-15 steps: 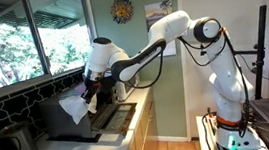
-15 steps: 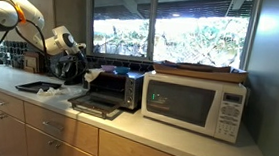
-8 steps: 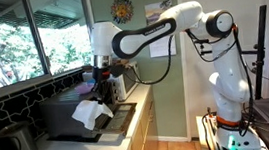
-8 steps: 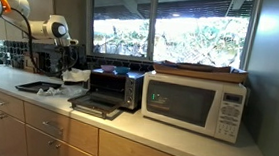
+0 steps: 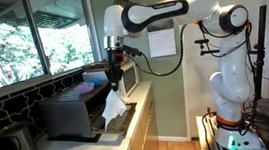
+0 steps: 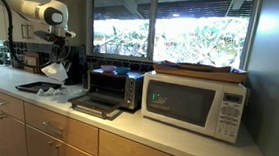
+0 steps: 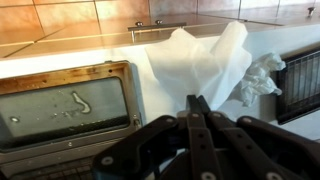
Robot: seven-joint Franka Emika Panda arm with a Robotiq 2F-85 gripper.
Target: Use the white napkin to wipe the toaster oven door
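Note:
The black toaster oven stands on the counter with its door folded down open. In the wrist view the door's glass lies at the left, facing up. My gripper is shut on the white napkin, which hangs from the fingertips. In both exterior views the gripper is raised above counter height, off to the side of the oven. The napkin dangles free and touches nothing.
A white microwave stands beside the oven. Crumpled white paper lies on the counter next to a dark tray. A dark rack is at the right of the wrist view. Windows run behind the counter.
The arm has lifted and swung away from the oven door, carrying the napkin with it. The napkin still hangs from the gripper.

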